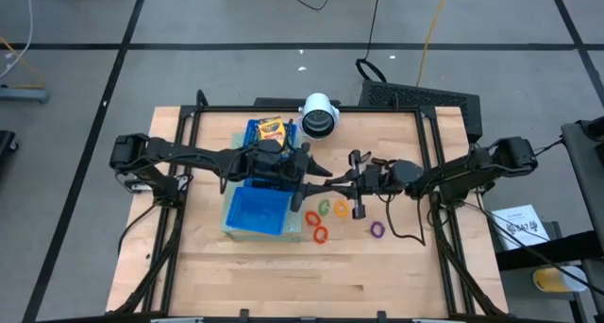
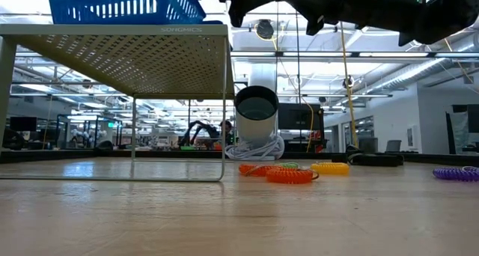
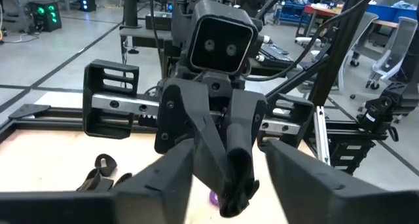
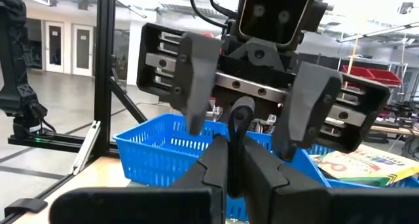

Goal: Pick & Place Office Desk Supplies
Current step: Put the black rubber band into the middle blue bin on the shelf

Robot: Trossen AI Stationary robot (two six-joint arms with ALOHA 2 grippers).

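A small black clip hangs in mid-air between my two grippers, beside the blue tray. My right gripper is shut on it and reaches in from the table's right. My left gripper comes from the left. It is open, with one finger on each side of the clip, apart from it. A yellow-and-green crayon box lies in a second blue tray, behind the first. Coloured rings lie flat on the table below the grippers, and a purple ring lies further right. My right gripper pinches the clip between its two fingers. The clip's rounded end sticks out past the fingertips. The fingers come about level from the table's right, slanting slightly up. The clip is clear of the table and of the tray.
The tray stands on a perforated metal shelf left of centre. A white cylinder with a dark centre stands at the far edge, with a white cord at its foot. Another black clip lies on the table.
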